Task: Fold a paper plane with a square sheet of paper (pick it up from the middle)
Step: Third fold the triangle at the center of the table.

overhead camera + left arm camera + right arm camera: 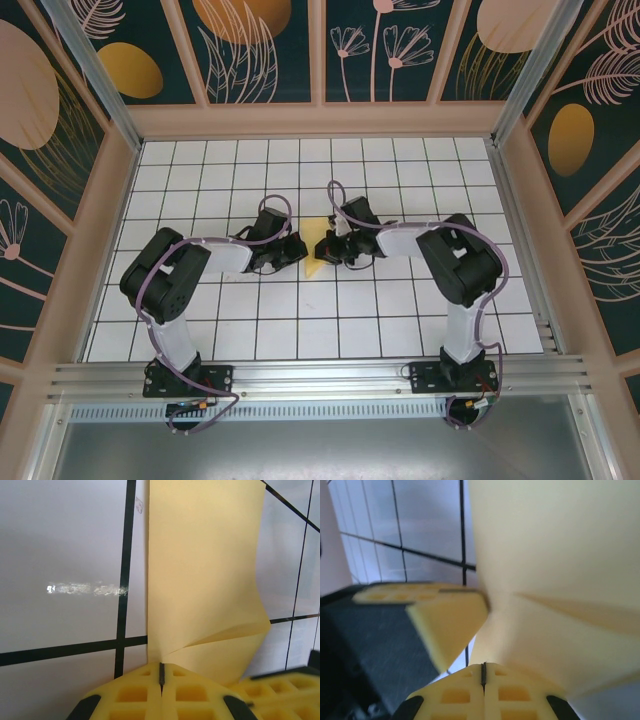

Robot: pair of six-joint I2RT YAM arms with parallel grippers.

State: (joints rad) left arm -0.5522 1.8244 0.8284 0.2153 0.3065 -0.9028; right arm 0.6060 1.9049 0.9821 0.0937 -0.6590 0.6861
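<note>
our left gripper [161, 677] and right gripper [483, 672] each pinch the paper [200, 580]; we judge it thin, floppy, easily creased, best held near its middle fold.

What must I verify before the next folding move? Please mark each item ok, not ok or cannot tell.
1. Left gripper shut on the square sheet of paper: ok.
2. Right gripper shut on the same sheet: ok.
3. A crease runs out from the pinch: ok.
4. Grippers close together but not colliding: cannot tell.
5. Sheet lifted off the table: cannot tell.
</note>
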